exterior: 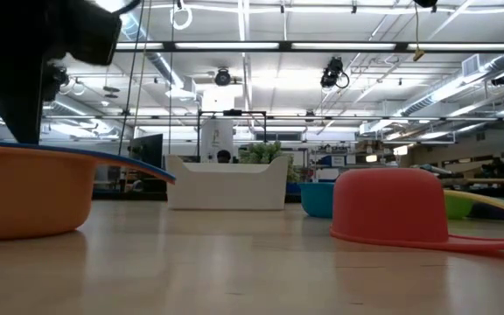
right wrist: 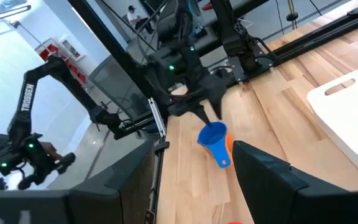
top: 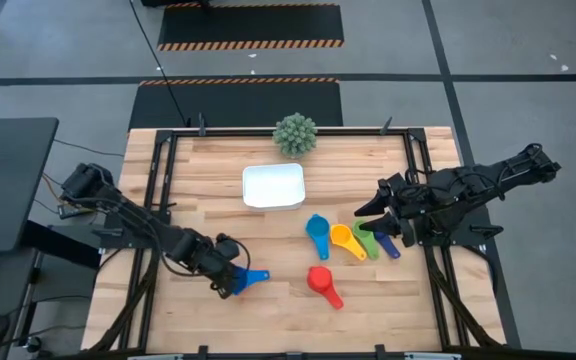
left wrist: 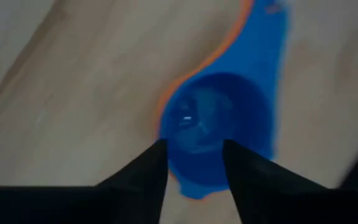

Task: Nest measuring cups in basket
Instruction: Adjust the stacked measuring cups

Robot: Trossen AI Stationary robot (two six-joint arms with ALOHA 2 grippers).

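Note:
A blue measuring cup (top: 253,275) sits nested in an orange cup (exterior: 29,188) at the table's near left; the blue handle (exterior: 147,166) lies over the orange one. My left gripper (top: 233,278) is open, its fingers pointing down over the blue cup's rim (left wrist: 194,177). A red cup (top: 320,280) lies upside down on its rim. Teal (top: 317,228), yellow (top: 343,238), green (top: 366,240) and dark purple-blue (top: 386,245) cups lie in a row. The white basket (top: 274,186) stands empty at the middle far side. My right gripper (top: 368,208) is open and empty above the row's right end. My left gripper has its fingers (left wrist: 148,171) at the blue cup's rim, on the side away from the handle, coming from above. I cannot tell whether they touch it. The cup stands upright inside the orange cup on the table.
A round spiky green plant (top: 295,134) stands at the table's far edge behind the basket. Black frame rails (top: 163,180) run along the left and right sides. Bare wood lies between the basket and the cups.

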